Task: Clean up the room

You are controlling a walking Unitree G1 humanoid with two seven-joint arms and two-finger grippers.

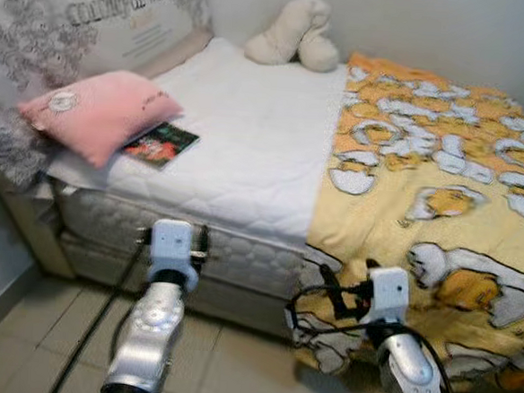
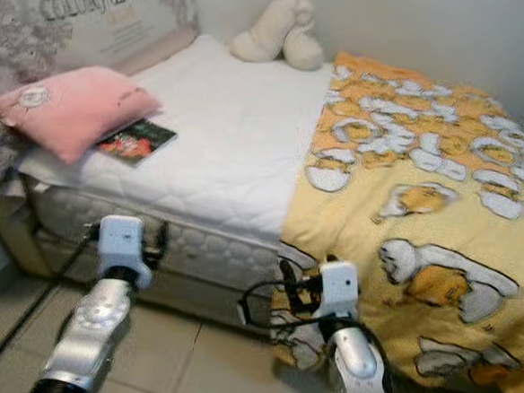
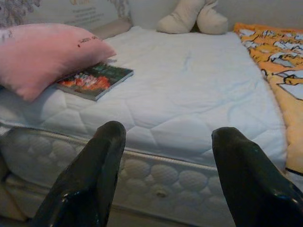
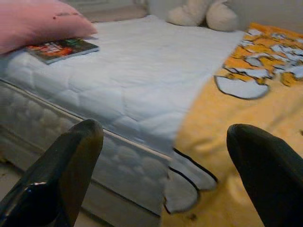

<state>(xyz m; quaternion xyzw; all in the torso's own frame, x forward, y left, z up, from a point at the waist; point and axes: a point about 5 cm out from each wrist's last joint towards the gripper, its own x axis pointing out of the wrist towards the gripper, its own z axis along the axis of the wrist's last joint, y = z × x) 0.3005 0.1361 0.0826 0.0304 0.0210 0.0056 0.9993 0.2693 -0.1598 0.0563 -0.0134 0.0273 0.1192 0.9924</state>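
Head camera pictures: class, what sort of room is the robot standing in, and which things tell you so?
Most likely a bedroom. A bed with a bare white mattress takes up the view, half covered by a yellow patterned blanket, with a pink pillow at its head.

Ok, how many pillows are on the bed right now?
1 that I can see. A pink pillow lies near the head end, overlapping a book. A large printed cover is draped over the headboard behind it. A grey patterned cushion or throw beside them might be another.
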